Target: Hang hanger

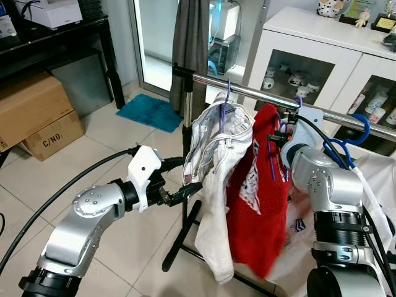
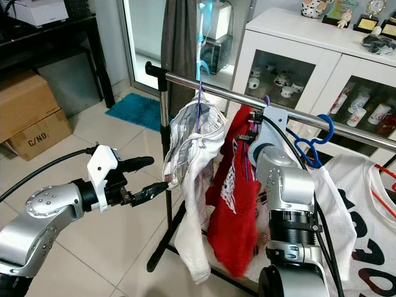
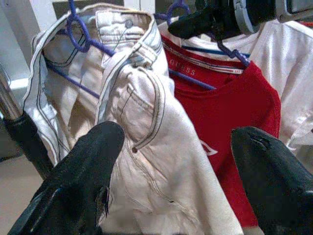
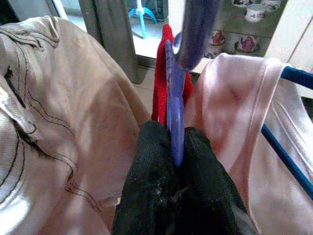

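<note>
Right tool (image 4: 177,147): pinching the purple hanger (image 4: 175,110) carrying the red shirt (image 1: 260,198), up at the rail (image 1: 247,90).
Left tool (image 3: 181,181): spread, just beside the white trousers (image 1: 213,179).
Progress: seemingly near done; release remains.

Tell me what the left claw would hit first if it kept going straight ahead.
Most likely the white jeans hanging on the rail: the open left claw points right at them, though its remaining distance is hard to judge.
</note>
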Tool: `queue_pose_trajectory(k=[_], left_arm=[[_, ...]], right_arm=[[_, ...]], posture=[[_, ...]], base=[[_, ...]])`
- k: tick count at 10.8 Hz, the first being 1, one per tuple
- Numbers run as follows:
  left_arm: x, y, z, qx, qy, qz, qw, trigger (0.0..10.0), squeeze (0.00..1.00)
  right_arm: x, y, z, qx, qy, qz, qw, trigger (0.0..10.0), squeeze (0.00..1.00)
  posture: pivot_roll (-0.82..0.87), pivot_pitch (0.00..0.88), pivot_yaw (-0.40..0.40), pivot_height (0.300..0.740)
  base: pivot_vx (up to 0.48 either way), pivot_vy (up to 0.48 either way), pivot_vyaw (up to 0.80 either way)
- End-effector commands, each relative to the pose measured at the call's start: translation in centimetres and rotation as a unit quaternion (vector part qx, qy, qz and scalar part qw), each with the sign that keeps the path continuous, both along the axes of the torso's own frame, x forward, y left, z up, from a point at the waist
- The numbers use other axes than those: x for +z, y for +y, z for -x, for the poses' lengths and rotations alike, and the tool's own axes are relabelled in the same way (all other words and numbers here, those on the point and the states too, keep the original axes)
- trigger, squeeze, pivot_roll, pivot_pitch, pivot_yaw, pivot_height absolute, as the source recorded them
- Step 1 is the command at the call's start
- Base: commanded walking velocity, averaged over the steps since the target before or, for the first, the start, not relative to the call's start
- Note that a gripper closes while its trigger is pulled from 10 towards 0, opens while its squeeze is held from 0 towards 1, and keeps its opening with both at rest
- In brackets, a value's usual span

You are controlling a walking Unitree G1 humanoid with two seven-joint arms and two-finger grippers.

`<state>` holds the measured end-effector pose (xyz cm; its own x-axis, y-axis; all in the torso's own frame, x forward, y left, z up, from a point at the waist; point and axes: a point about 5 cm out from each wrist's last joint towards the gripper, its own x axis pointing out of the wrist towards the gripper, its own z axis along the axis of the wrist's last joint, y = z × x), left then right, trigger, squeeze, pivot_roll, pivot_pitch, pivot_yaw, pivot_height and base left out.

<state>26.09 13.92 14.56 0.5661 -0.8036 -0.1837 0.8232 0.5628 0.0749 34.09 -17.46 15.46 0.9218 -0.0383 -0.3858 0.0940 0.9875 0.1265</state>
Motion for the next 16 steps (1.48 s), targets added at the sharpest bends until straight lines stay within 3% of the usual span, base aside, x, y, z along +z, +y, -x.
queue_pose_trajectory(k=[1,4,7,8,11,16], left_arm=[[0.2,-0.4,-0.1,-0.006,-0.009,-0.002,1.000,10.0,0.00],[-0.1,0.1,-0.1,0.024,-0.019,-0.009,0.999,10.0,0.00],[-0.6,1.9,-1.1,0.150,-0.047,-0.032,0.987,10.0,0.00],[-0.9,2.3,-1.0,0.180,-0.048,-0.021,0.982,10.0,0.00],[-1.2,1.5,-1.1,0.191,-0.040,-0.002,0.981,10.0,0.00],[-1.6,1.1,-0.7,0.178,-0.023,-0.006,0.984,10.0,0.00]], right_arm=[[1.0,-0.2,-0.3,0.001,-0.023,0.001,1.000,0.0,0.00],[1.4,-0.1,0.5,0.009,-0.040,0.006,0.999,0.0,0.00],[2.6,-0.4,2.6,0.028,-0.057,0.043,0.997,0.0,0.00],[1.9,0.1,3.9,0.053,-0.048,0.053,0.996,0.0,0.00],[-0.3,1.4,5.7,0.075,-0.034,0.038,0.996,0.0,0.00],[-1.9,1.4,6.4,0.069,-0.017,0.032,0.997,0.0,0.00]], posture=[[-0.12,0.000,-0.079,0.740],[-0.12,0.000,-0.081,0.740],[-0.13,0.000,-0.059,0.740],[-0.14,0.000,-0.052,0.740],[-0.14,0.000,-0.052,0.740],[-0.14,0.000,-0.056,0.740]], base=[[0.000,0.000,0.00],[0.000,0.000,0.00],[0.000,0.000,0.00],[0.000,0.000,0.00],[0.000,0.000,0.00],[-0.103,0.000,0.00]])
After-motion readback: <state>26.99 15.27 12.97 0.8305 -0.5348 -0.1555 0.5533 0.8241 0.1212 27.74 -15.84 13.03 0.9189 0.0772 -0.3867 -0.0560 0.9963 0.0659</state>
